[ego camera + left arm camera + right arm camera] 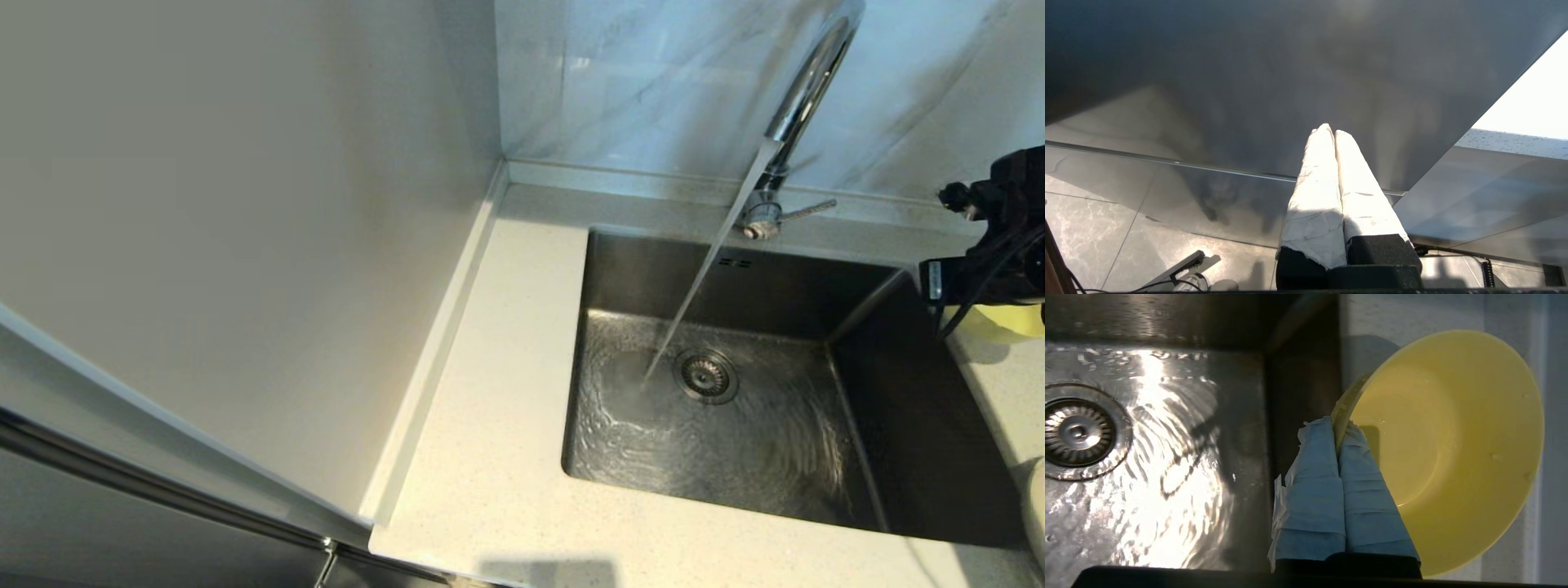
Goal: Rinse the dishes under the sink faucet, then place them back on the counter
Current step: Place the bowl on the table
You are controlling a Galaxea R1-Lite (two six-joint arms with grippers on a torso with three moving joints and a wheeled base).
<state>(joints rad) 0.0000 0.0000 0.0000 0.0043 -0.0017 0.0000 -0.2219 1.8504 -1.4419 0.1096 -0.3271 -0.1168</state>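
Observation:
Water pours from the chrome faucet point(804, 94) into the steel sink point(718, 408) and swirls around the drain strainer point(706, 376). At the sink's right edge my right gripper point(1338, 426) is shut on the rim of the pale yellow bowl point(1453, 441), held over the speckled counter point(498, 392) right of the basin. In the head view only a sliver of the bowl point(1012, 320) shows under the black right wrist point(992, 245). My left gripper point(1330, 130) is parked away from the sink, shut with nothing in it. The white plate and the chopsticks are out of view.
A tall pale panel point(245, 229) walls off the counter's left side. The faucet's side lever point(808, 210) points right at its base. Grey-veined wall tiles point(637, 82) stand behind the raised back edge.

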